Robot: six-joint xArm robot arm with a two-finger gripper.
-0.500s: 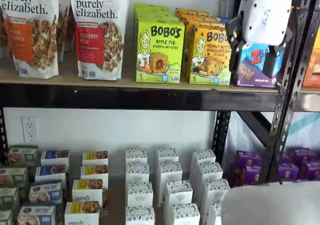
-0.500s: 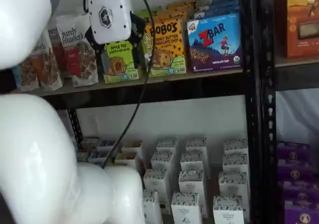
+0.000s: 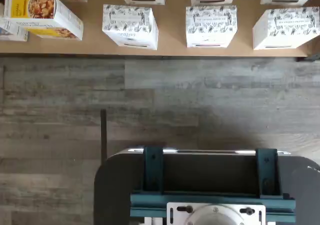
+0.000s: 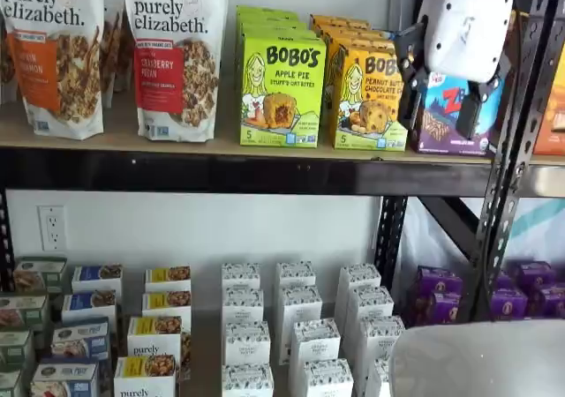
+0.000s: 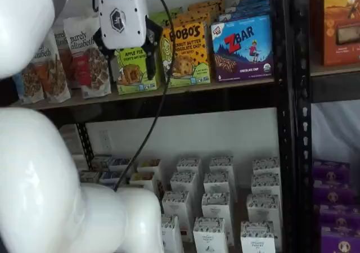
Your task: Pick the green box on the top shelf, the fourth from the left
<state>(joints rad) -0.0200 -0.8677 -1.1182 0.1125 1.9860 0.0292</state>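
pose: my gripper point(image 4: 439, 97) hangs high by the top shelf point(image 4: 247, 172), fingers spread wide, holding nothing | count: two granola bags point(image 4: 177, 57), one green box point(image 4: 282, 90) off to one side of my fingers | near: yellow box point(image 4: 369, 97) and blue box point(image 4: 455, 115) just behind me
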